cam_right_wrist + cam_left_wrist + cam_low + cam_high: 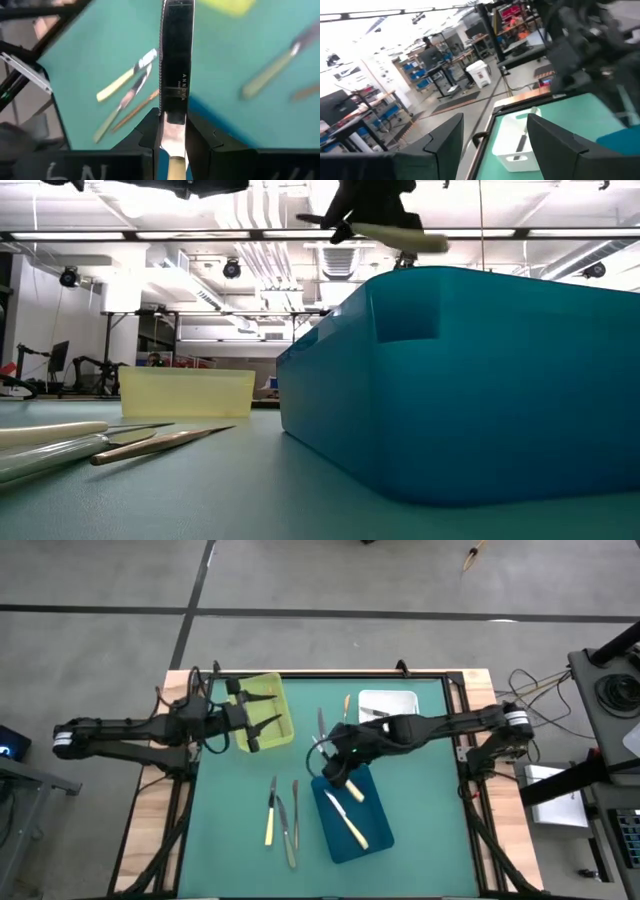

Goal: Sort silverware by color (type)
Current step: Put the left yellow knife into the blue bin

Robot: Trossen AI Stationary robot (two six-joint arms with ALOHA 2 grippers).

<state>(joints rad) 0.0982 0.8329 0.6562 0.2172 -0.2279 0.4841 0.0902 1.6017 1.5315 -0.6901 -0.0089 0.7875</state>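
Note:
My right gripper (345, 772) hangs over the far end of the blue tray (375, 840), shut on a cream-handled knife (175, 65). Another cream-handled knife (347, 820) lies inside that tray. Three utensils lie side by side on the green mat, left of the blue tray: a cream-handled knife (270, 815) and two slim ones (292, 825). A silver piece (320, 725) lies farther back. My left gripper (255, 725) hovers open over the yellow tray (270, 688), with nothing between its fingers (445, 145). My right gripper pinches the knife's blade (175, 107) between its two fingers, close to where the cream handle (175, 170) begins. The fingers slant down and cross the knife. The knife is lifted clear above the blue tray, its handle (400, 238) sticking out about level.
A white tray (400, 695) at the back holds a silver utensil (522, 140), and a gold-coloured piece (347, 703) lies beside it. Raised table edges frame the green mat (230, 850), which has bare room at the near left and near right.

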